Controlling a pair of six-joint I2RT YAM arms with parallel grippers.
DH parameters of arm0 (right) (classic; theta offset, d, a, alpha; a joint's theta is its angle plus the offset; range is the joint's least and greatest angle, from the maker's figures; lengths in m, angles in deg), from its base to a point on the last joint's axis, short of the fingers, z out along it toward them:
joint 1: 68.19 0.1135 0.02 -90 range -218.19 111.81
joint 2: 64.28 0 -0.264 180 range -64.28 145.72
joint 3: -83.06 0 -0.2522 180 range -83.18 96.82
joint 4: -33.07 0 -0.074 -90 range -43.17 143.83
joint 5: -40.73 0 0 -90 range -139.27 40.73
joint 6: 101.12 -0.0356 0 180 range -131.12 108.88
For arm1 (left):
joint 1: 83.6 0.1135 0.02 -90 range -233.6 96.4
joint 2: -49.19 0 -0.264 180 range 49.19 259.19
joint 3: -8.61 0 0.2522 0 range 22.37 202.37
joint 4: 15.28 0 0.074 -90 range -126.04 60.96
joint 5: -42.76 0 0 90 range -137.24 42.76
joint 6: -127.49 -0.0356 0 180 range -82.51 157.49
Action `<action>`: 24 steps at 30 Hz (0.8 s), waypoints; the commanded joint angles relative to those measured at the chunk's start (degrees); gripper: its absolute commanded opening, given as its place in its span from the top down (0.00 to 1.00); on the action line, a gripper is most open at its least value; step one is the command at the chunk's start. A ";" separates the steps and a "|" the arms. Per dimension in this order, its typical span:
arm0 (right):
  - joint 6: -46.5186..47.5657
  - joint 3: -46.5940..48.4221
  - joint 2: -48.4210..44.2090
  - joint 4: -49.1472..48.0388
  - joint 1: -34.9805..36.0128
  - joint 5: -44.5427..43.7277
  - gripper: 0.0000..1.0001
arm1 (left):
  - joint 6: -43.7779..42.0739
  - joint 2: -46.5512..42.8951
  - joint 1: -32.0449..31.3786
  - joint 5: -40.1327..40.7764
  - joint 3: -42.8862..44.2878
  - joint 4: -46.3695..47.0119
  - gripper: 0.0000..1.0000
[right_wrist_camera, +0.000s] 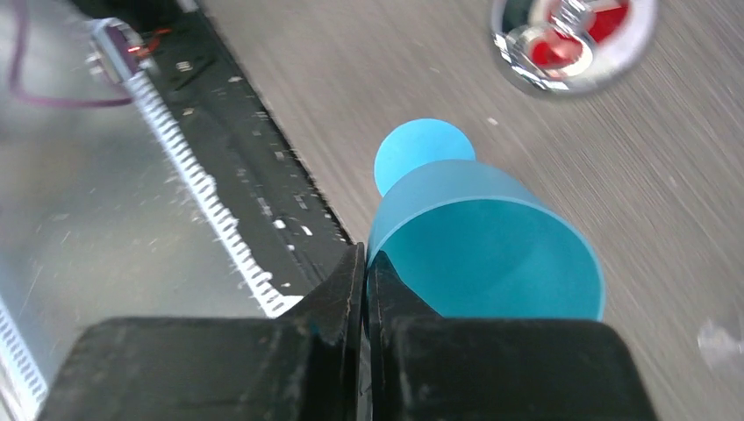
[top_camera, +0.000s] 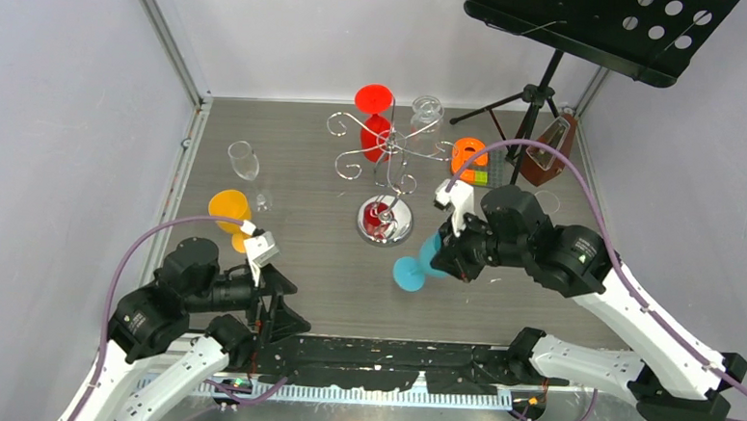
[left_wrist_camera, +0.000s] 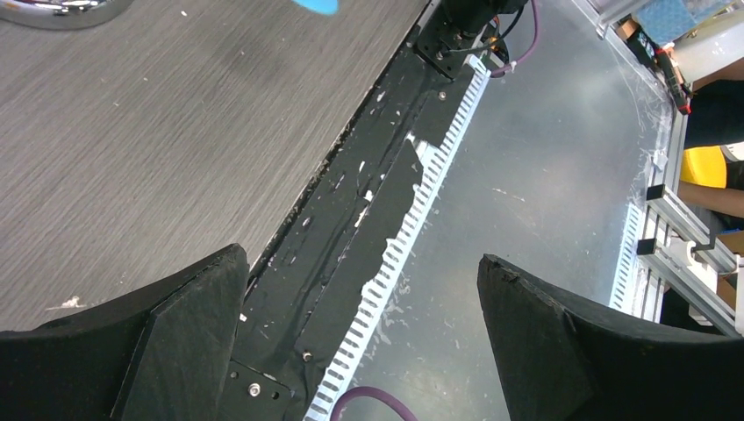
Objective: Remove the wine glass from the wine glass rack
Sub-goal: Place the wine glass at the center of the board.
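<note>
The right pincer (right_wrist_camera: 364, 263) is closed on the rim of the blue wine glass (right_wrist_camera: 491, 232). The glass is already off the rack (top_camera: 389, 158), tilted, with its foot low over the table (top_camera: 317, 285) near the rack's base. The next move, I think, is to stand it upright and release it. The left pincer (left_wrist_camera: 361, 259) is open and holds nothing.

R fingers (top_camera: 447, 262) hold blue glass (top_camera: 409, 272) tilted beside rack (top_camera: 403, 223).

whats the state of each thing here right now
blue wine glass: tilted, held at its rim
right gripper: shut on the blue wine glass
left gripper: open, empty
red wine glass: hanging upside down on the wine glass rack
clear wine glass: upright on the table
</note>
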 commanded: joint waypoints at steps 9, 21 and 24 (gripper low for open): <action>-3.22 -5.83 3.40 3.02 -17.91 -10.55 0.94 | -1.46 -1.58 0.14 -1.42 1.68 1.51 0.01; -0.79 -8.63 9.01 -4.68 -30.83 -12.07 0.94 | -1.57 -3.07 0.10 -2.42 2.10 0.42 0.00; -0.28 -7.65 11.07 -5.66 -32.05 -15.99 0.94 | -1.42 -3.21 0.17 -2.00 2.19 0.43 0.00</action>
